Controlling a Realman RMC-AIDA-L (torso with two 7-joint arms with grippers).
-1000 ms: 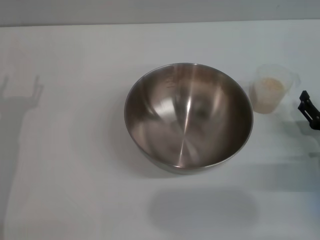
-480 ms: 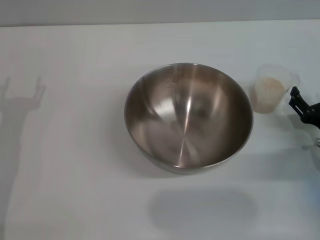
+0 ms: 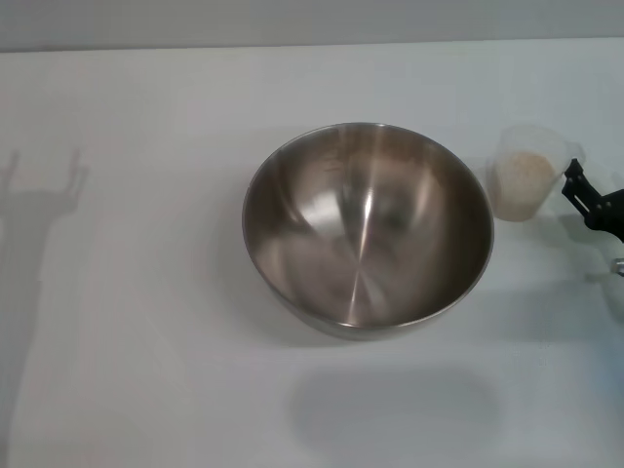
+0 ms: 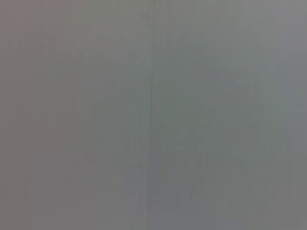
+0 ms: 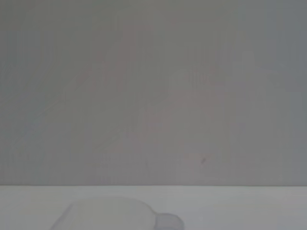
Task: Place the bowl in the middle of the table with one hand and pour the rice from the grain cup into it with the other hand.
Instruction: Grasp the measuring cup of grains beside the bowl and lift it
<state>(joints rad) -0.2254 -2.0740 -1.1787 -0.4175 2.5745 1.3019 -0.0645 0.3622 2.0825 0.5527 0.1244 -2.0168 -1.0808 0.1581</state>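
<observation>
The steel bowl [image 3: 368,226] stands upright and empty in the middle of the white table [image 3: 146,292]. The translucent grain cup [image 3: 529,174] stands upright to the right of it, apart from it, with beige rice [image 3: 526,168] inside. My right gripper [image 3: 588,198] comes in from the right edge in the head view and sits just beside the cup's right side, low over the table. The cup's rim also shows in the right wrist view [image 5: 105,214], close in front. My left gripper is out of view; only its shadow falls on the table at the far left.
A grey wall [image 3: 312,19] runs behind the table's far edge. The left wrist view shows only a plain grey surface [image 4: 153,115]. A soft shadow lies on the table in front of the bowl.
My right gripper has moved left and slightly up from the right edge, closing in on the cup. The bowl and the cup have not moved.
</observation>
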